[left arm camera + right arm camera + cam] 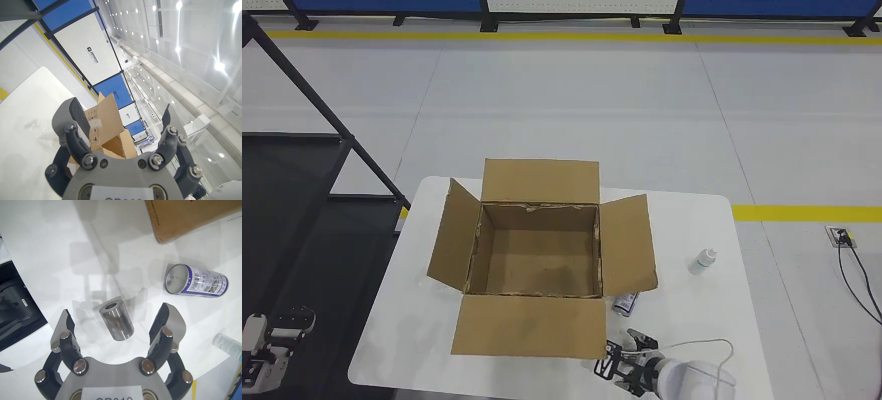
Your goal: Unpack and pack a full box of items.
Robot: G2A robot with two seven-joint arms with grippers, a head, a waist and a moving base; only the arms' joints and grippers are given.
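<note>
Steel cylinder (119, 323) on bench (392, 340) at 5 o'clock edge, framed by right end effector (115, 314), spread, not touching. Left end effector (121, 105) spread, empty. Can (198, 281) on its side at 4 o'clock of open box (527, 325); bottle (703, 261) at 3.

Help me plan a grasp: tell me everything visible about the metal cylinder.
The cylinder is a short, thick-walled grey metal sleeve, steel by its look, with a round bore in its end face and a dull brownish patch on its shiny side. It seems to stand on end on the table, bore up, between the fingers of the open right gripper, touching neither.
</note>
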